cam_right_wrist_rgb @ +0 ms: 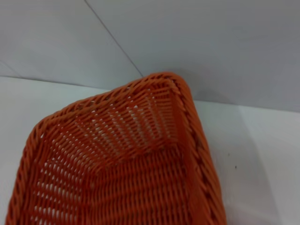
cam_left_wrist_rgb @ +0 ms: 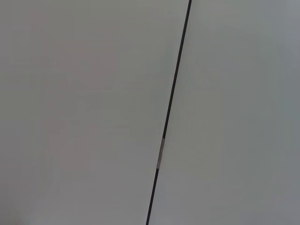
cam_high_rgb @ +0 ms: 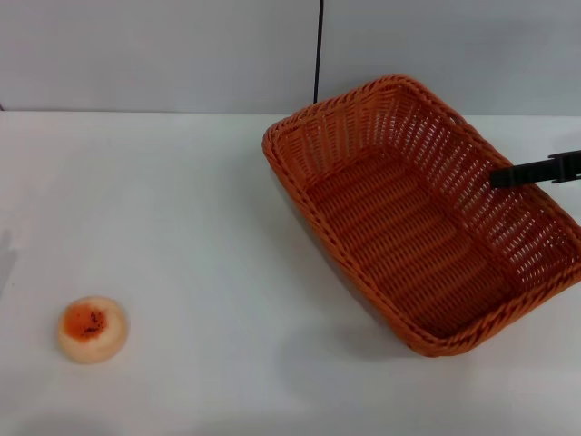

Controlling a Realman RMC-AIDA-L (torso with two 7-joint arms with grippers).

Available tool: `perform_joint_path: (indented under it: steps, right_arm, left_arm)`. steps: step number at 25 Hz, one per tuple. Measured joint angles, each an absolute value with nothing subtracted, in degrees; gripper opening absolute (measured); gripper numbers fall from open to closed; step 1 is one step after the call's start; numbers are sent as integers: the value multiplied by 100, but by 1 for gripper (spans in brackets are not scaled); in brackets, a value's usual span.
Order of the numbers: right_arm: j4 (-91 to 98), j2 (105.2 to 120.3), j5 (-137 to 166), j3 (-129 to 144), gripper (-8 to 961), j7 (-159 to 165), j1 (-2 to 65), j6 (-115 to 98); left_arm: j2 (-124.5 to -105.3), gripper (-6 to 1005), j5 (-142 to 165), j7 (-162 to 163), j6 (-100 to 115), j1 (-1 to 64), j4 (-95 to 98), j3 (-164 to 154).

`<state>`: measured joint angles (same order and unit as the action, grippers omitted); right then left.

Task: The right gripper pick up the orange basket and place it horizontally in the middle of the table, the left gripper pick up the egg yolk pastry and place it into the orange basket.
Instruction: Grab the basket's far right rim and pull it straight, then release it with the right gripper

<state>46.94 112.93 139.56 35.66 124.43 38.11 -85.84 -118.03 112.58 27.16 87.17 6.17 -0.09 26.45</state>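
Note:
The orange basket (cam_high_rgb: 418, 213) is at the right of the white table (cam_high_rgb: 182, 227), turned at an angle, and it rests on the top. My right gripper (cam_high_rgb: 499, 178) comes in from the right edge. One black finger (cam_high_rgb: 531, 171) lies over the basket's right wall inside the rim, and the grip is open. The right wrist view looks down into the basket (cam_right_wrist_rgb: 131, 159) at a far corner. The egg yolk pastry (cam_high_rgb: 93, 329) sits alone at the near left. My left gripper is out of view.
A grey wall with a thin dark vertical seam (cam_high_rgb: 319, 50) stands behind the table. The left wrist view shows only that wall and the seam (cam_left_wrist_rgb: 171, 108). Bare tabletop (cam_right_wrist_rgb: 262, 150) lies beside the basket.

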Motion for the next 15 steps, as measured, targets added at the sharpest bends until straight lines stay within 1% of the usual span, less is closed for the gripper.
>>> perform_joint_path:
  steps: [5, 6, 11, 15]
  right_arm:
    - [4664, 11382, 13936, 3594, 699, 12325, 3836, -8306]
    - [4662, 11419, 13928, 3595, 698, 12316, 3844, -8201]
    - [4515, 11454, 13928, 3645, 692, 12238, 3868, -7981]
    - [4343, 11451, 13928, 3648, 688, 12184, 3917, -7877]
  left_arm:
    - [-11803, 797, 11259, 2716, 8719, 608, 0, 2645]
    - [-11803, 797, 11259, 2716, 8719, 605, 0, 2646]
    - [-11804, 794, 11256, 2716, 8719, 600, 0, 2660]
    - [-11803, 792, 11253, 2716, 8719, 598, 0, 2662]
